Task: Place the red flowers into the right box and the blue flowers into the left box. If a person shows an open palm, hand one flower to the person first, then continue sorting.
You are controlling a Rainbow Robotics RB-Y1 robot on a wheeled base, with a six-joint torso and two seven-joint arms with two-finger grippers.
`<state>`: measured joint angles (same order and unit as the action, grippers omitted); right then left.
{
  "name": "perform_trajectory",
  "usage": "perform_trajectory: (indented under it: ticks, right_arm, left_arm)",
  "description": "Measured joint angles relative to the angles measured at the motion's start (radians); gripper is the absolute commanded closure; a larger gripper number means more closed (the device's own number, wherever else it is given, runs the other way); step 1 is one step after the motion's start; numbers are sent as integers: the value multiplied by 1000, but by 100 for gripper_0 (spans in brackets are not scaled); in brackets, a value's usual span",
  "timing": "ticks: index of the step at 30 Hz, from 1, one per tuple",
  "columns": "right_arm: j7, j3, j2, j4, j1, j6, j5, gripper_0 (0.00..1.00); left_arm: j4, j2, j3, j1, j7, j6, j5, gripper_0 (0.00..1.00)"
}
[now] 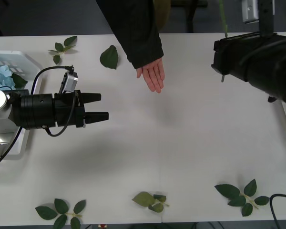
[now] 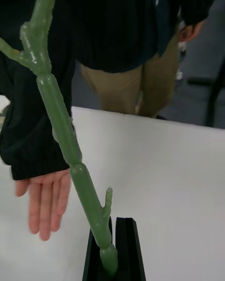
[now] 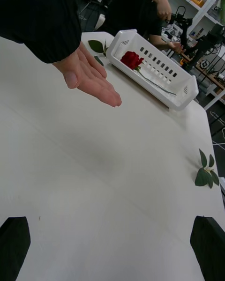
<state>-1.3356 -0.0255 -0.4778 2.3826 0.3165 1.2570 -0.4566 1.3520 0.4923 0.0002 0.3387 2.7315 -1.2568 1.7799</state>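
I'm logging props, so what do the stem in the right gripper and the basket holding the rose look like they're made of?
The stem in the right gripper looks like moulded plastic: glossy, translucent green, with seam-like knobs. The basket looks like rigid white plastic, matte, with slotted walls. The rose looks like fabric, though that's uncertain.

One open human palm (image 1: 152, 74) reaches over the white table (image 1: 181, 143). One red fabric rose (image 3: 131, 59) lies in one white slotted plastic basket (image 3: 185, 90). A second white slotted basket (image 1: 31, 59) holds a cluster of pale sky-blue petals (image 1: 1, 74) whose number of heads cannot be told. One thick green plastic stem (image 2: 61, 122) is in view. Six loose green leaf sprigs lie on the table: one single leaf (image 1: 109, 57) and five bunches (image 1: 63, 47) (image 1: 61, 212) (image 1: 151, 200) (image 1: 242, 195). Two black grippers (image 1: 104, 106) (image 2: 113, 248) are visible.
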Motion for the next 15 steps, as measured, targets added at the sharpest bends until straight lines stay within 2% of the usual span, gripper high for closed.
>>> perform_trajectory:
  ticks: [4,8,11,15]
  right_arm:
    - [81,-236,42,-11,37,-30,326,100]
    - [264,-457,73,-126,108,-144,544,100]
    - [288,-526,117,-244,155,-235,634,100]
    - [330,-534,168,-358,199,-307,693,100]
  left_arm:
    - [-2,0,0,0,0,0,1,0]
    - [-4,0,0,0,0,0,1,0]
    - [-4,-1,0,0,0,1,2,0]
    - [-6,-1,0,0,0,1,2,0]
